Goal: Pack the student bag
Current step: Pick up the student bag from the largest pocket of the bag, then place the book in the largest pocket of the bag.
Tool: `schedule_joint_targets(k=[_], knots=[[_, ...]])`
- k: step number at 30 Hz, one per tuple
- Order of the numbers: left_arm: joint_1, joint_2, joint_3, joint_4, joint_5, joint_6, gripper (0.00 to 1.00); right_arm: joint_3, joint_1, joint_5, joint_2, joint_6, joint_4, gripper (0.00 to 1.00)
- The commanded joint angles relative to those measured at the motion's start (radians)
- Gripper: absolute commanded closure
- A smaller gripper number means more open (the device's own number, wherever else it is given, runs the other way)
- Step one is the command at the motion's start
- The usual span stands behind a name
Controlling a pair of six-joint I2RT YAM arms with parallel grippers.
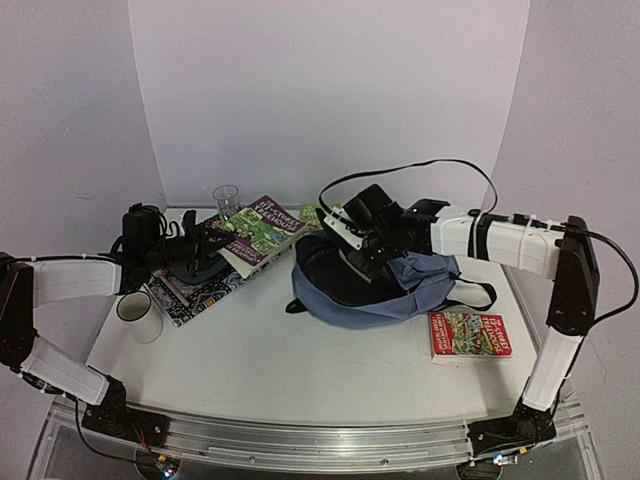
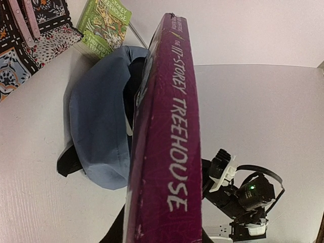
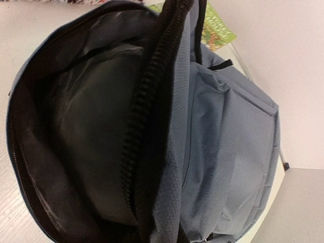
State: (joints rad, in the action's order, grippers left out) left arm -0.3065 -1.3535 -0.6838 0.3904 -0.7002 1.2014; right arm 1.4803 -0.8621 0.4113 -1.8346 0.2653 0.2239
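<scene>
Student bag point(image 1: 385, 295): we see a large soft grey-blue fabric backpack lying mid-table, slightly right of centre, its main zip open and dark lining showing.
Right gripper point(image 1: 352, 238): we find it at the bag's far rim, jaws pinched together on the zip edge.
Left gripper point(image 1: 205, 245): narrow, clamped on a purple paperback book point(image 1: 262, 228). We read "Treehouse" on its spine; it tilts above the table, left of the bag.
White table point(image 1: 280, 360): we count a red book point(image 1: 470, 333) just right of the bag, a white cup point(image 1: 138, 315) near the left edge, and a clear glass point(image 1: 226, 198) at the back.
</scene>
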Motion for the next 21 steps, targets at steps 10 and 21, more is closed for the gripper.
schedule_joint_targets(k=[10,21], knots=[[-0.12,0.005,-0.065,0.096,-0.084,0.027,1.0,-0.08,-0.001,0.056,0.282,-0.013,-0.236,1.0],[-0.214,-0.195,-0.228,0.096,-0.083,0.017,1.0,-0.141,-0.001,-0.05,0.296,-0.049,-0.303,1.0]])
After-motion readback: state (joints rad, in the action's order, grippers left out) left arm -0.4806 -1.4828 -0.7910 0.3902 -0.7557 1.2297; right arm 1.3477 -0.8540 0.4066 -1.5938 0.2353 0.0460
